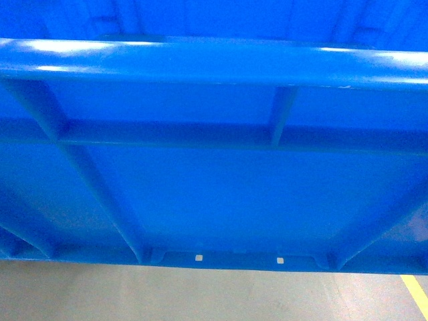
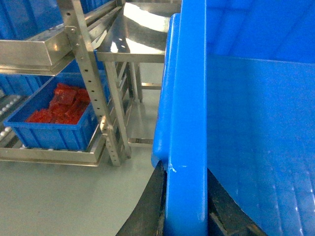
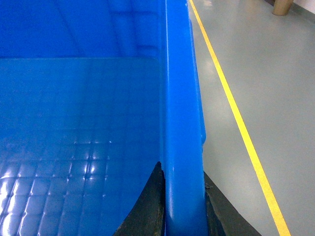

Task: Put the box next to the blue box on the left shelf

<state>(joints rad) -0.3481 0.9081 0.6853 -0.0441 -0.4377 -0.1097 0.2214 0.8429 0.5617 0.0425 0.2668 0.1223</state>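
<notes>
One large blue box [image 1: 221,194] with a rolled rim. Two grippers, left gripper [image 2: 184,216] and right gripper [image 3: 182,206], one on each side wall. One smaller blue crate [image 2: 51,130] of red packets [image 2: 61,103]. One metal rack [image 2: 93,83]. One yellow floor line [image 3: 236,118].

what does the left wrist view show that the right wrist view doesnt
Only the left wrist view shows a metal rack holding a smaller blue bin filled with red packets, plus a steel table behind it. Only the right wrist view shows a yellow floor line running along the grey floor. Both show the big blue box, empty inside, with dark gripper fingers clamped on either side of its rim: the left gripper on one wall, the right gripper on the opposite wall.
</notes>
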